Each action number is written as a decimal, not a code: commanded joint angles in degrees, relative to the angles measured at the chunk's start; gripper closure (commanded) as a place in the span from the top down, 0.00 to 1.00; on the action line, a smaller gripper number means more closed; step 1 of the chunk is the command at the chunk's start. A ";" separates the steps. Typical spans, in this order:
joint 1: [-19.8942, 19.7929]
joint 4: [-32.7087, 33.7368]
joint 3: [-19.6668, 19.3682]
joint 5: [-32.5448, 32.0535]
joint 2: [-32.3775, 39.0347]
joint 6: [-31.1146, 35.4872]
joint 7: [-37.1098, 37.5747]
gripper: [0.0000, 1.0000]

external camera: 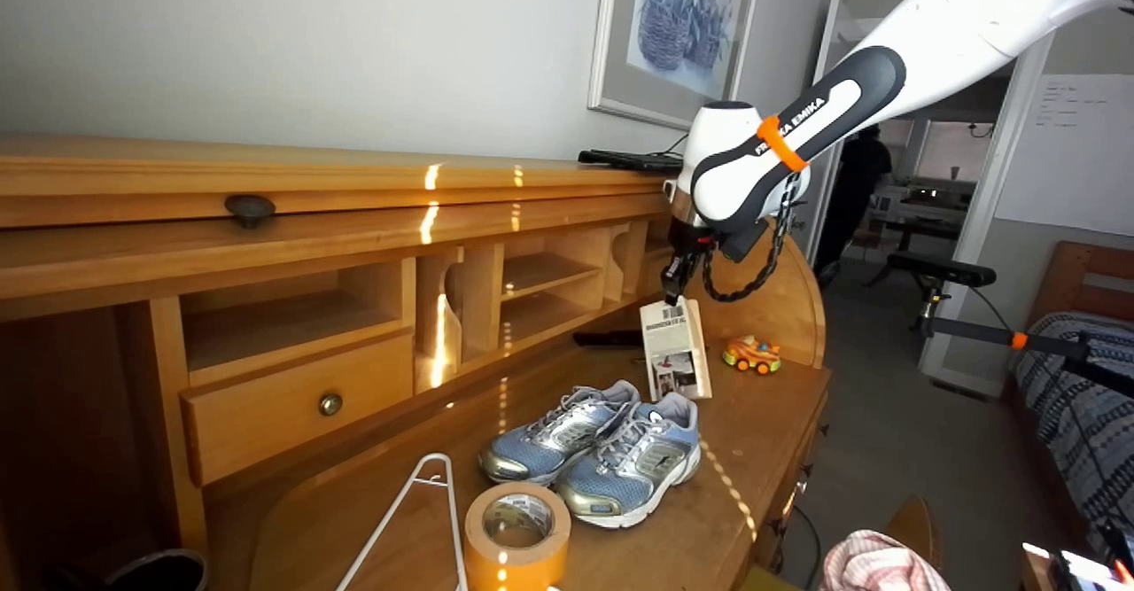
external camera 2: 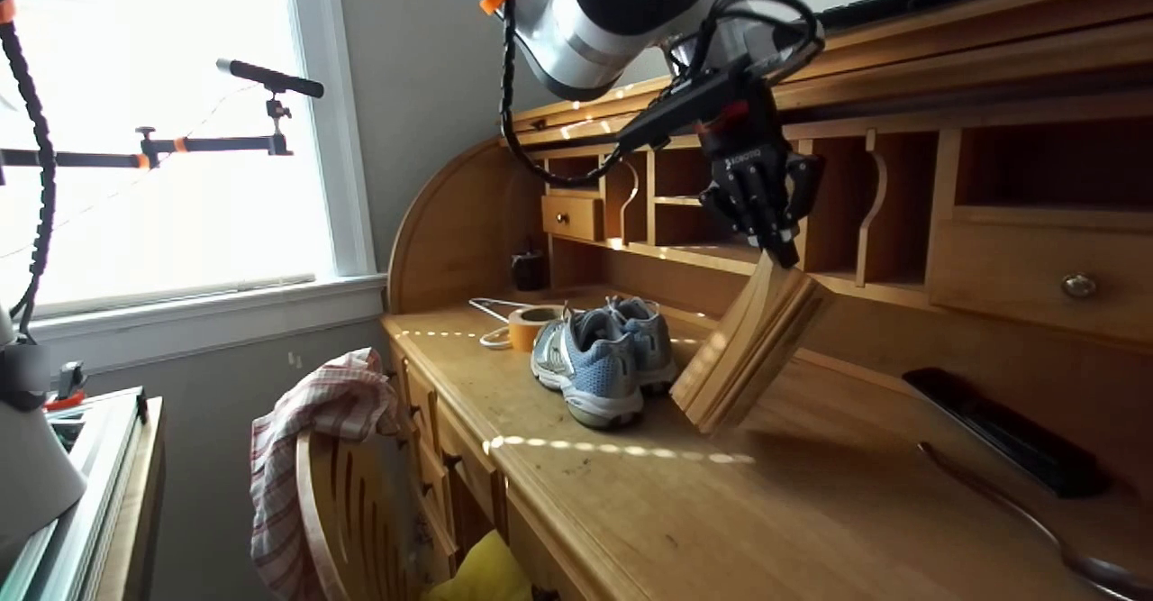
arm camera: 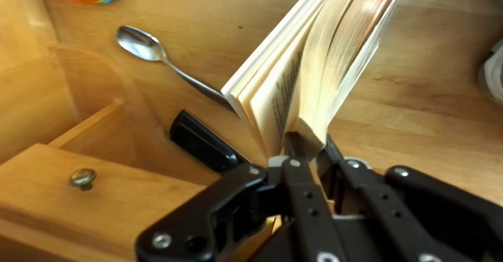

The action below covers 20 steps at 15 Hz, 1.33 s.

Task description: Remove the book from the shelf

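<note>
The book [external camera 2: 752,349] is a paperback that hangs tilted from my gripper [external camera 2: 780,254] over the desk, outside the hutch. In the wrist view my gripper [arm camera: 310,148] is shut on part of the book [arm camera: 334,38]: one finger sits among the pages, the other against the outside. Some leaves splay loose beside that inner finger. In an exterior view the book's printed cover [external camera: 671,347] faces out, its bottom partly behind a shoe. Whether its lower edge touches the desk I cannot tell. The shelf [external camera 2: 872,204], a narrow cubbyhole with upright wood partitions, stands behind the gripper.
Two blue-grey sneakers [external camera: 611,454] stand close beside the book. Around them lie a tape roll [external camera: 516,533], a white hanger [external camera: 452,511], a toy car [external camera: 751,354], a spoon [arm camera: 139,44] and a long black flat thing [external camera 2: 1004,430]. A knobbed drawer [arm camera: 82,179] juts nearby.
</note>
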 commanded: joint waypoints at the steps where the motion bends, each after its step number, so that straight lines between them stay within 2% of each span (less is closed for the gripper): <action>1: 6.67 -3.18 -6.84 -14.96 -4.72 -1.19 6.59 0.04; 7: 15.89 -7.41 -16.84 -42.43 -3.08 -1.14 19.28 0.04; 9: 17.41 -9.09 -18.08 -51.25 -2.82 -2.94 22.94 0.04; 10: 14.32 -9.40 -14.31 -56.27 -3.31 -4.98 24.96 0.04; 15: 10.92 -11.13 -8.70 -65.94 -4.08 -7.27 29.97 0.04; 16: 10.26 -11.36 -7.63 -67.04 -4.62 -6.22 31.37 0.40; 17: 9.66 -11.78 -6.49 -67.29 -5.28 -5.35 32.57 0.41; 20: 8.48 -12.59 -3.47 -65.06 -7.66 -3.56 37.13 0.62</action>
